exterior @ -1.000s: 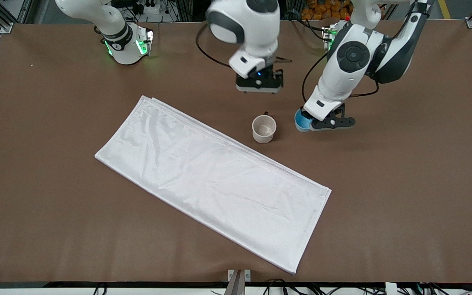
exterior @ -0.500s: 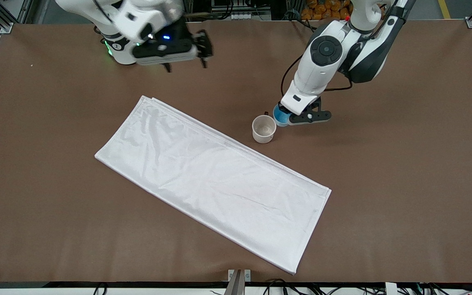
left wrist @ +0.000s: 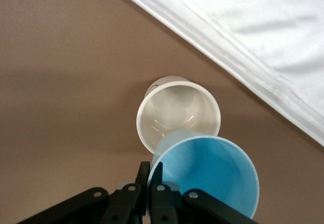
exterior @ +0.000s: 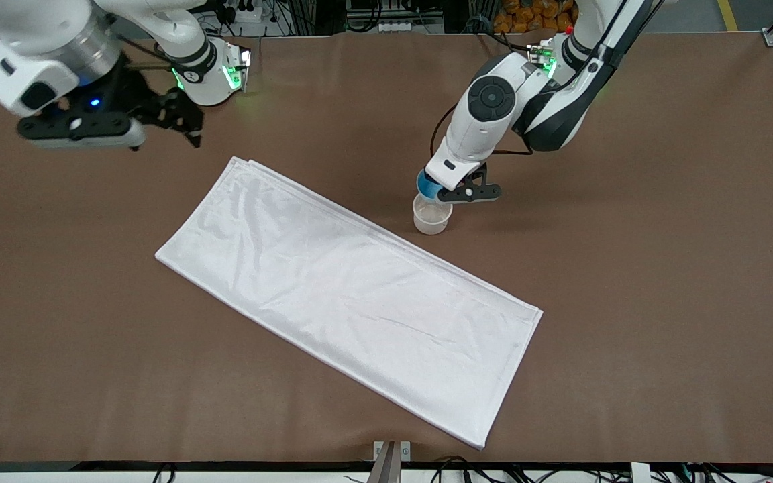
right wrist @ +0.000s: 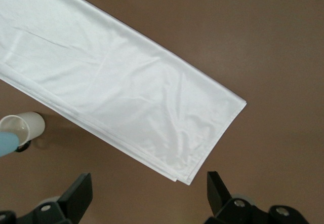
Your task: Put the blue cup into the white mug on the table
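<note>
The white mug (exterior: pixel 432 216) stands upright on the brown table (exterior: pixel 628 268), beside the long edge of the cloth. My left gripper (exterior: pixel 441 192) is shut on the rim of the blue cup (exterior: pixel 426 184) and holds it in the air, over the mug's rim and overlapping it. In the left wrist view the fingers (left wrist: pixel 150 176) pinch the blue cup's wall (left wrist: pixel 212 173), with the mug's open mouth (left wrist: pixel 178 112) just under it. My right gripper (exterior: pixel 185 126) is open and empty, up in the air near its base. The right wrist view shows it open (right wrist: pixel 149 193), with the mug (right wrist: pixel 25 125) and cup (right wrist: pixel 6 143) far off.
A white rectangular cloth (exterior: pixel 346 295) lies flat and diagonal across the middle of the table; it also shows in the left wrist view (left wrist: pixel 263 41) and the right wrist view (right wrist: pixel 121 92). Its long edge runs close to the mug. Bare table lies toward the left arm's end.
My left gripper has carried the blue cup from beside the mug to over its rim. My right arm has swung away toward its own end of the table.
</note>
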